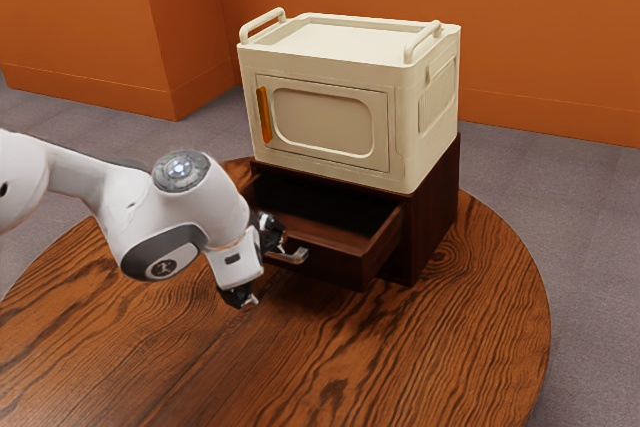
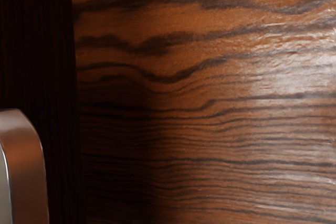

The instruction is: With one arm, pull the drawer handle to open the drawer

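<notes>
The dark brown drawer [image 1: 330, 263] stands pulled out of its cabinet, its inside visible from above. My gripper [image 1: 267, 273] is at the drawer's front with its two black fingers wide apart, one above the other in the exterior view. Beside the upper finger, the silver handle [image 1: 294, 256] juts from the drawer front; whether they touch I cannot tell. In the wrist view the wood-grain table top fills most of the picture, with only a small piece of the metal handle [image 2: 25, 166] at the lower left, beside a dark strip. Part of the handle is hidden behind the gripper.
A cream box [image 1: 330, 122] with an orange handle [image 1: 264, 114] on its door rests on the dark cabinet [image 1: 433, 212]. Both stand on a round wood-grain table [image 1: 400, 357], whose curved edge runs along the exterior view's right. Orange walls [image 1: 540, 37] rise behind.
</notes>
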